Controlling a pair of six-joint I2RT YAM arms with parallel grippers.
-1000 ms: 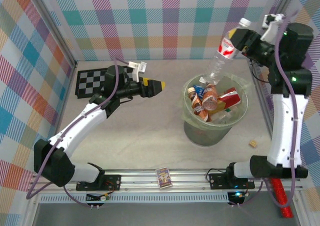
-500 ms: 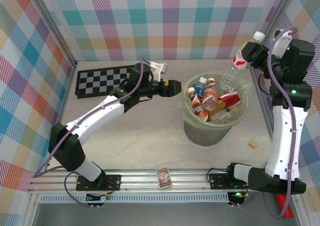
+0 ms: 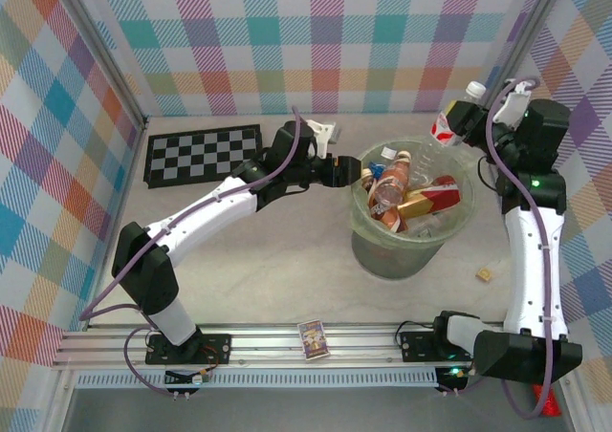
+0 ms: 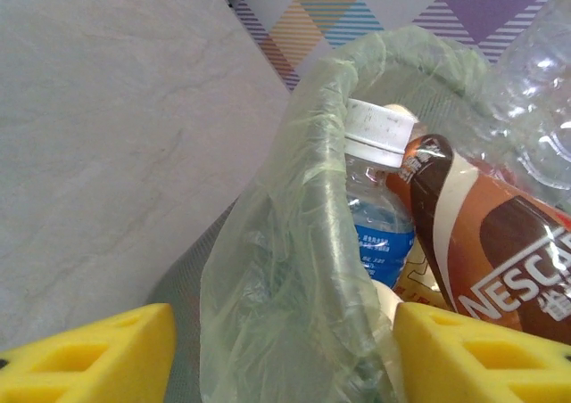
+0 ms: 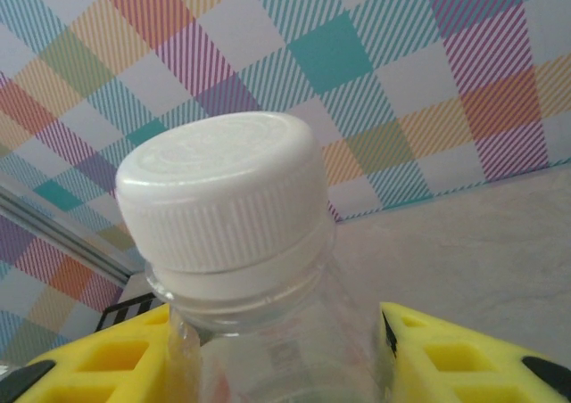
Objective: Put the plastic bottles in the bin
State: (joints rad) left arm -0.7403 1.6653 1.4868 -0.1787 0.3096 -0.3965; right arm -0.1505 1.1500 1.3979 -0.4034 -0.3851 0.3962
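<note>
At the right of the counter stands the bin, pale green and translucent, its thin liner folded over the rim. Several plastic bottles already lie heaped inside it, among them a brown-labelled bottle and, beside it at the left rim, a white-capped bottle with a blue label. The task therefore appears mostly done. The one bottle I can find outside the bin is a clear bottle with a red-and-white label, so what is left seems to be dropping that one in.

The right end effector is clenched on this clear bottle just below its white cap, one yellow finger on each side of the neck. It holds the bottle raised and tilted, cap uppermost, by the far right of the rim. Whether the bottle's foot hangs over the opening or just outside it, I cannot tell.

The left end effector is at the bin's left rim. Its jaws stand apart and straddle the lined rim, one finger outside and one over the inside. It grasps nothing, and no pressure on the liner can be made out.
</note>
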